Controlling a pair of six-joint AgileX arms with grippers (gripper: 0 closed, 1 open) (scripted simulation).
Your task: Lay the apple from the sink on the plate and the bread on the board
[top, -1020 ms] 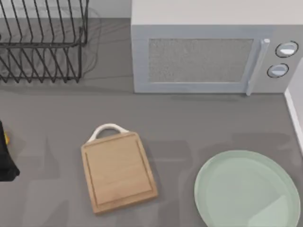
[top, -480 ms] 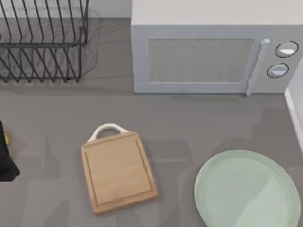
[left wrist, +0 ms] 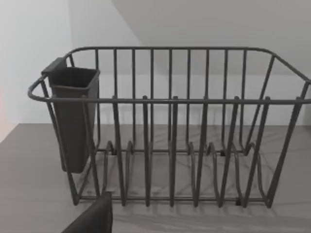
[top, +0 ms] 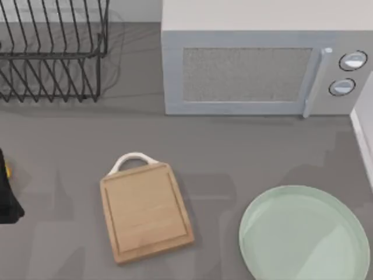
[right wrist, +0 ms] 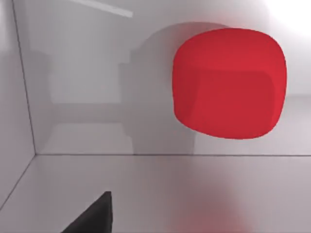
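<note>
Apple point(right wrist: 228, 82), bright red and blocky, sits close before the right wrist camera inside a pale walled basin, the sink point(right wrist: 87, 126); its shadow falls on the sink floor beside it. One dark fingertip of the right gripper point(right wrist: 92, 216) juts into that view before a sink wall, apart from the apple; cannot tell how far the fingers are spread, and nothing is seen held.

Plate point(top: 303, 233), pale mint, lies bare at the table's right front. Board point(top: 145, 211), light wood with white loop handle toward the microwave point(top: 256, 70), lies bare left of the plate, apart from it.

Left arm point(top: 7, 192) is a dark shape at the table's left edge. Its wrist view faces the black wire dish rack point(left wrist: 170, 145); one fingertip of the left gripper point(left wrist: 92, 218) shows, spread cannot be told.
</note>
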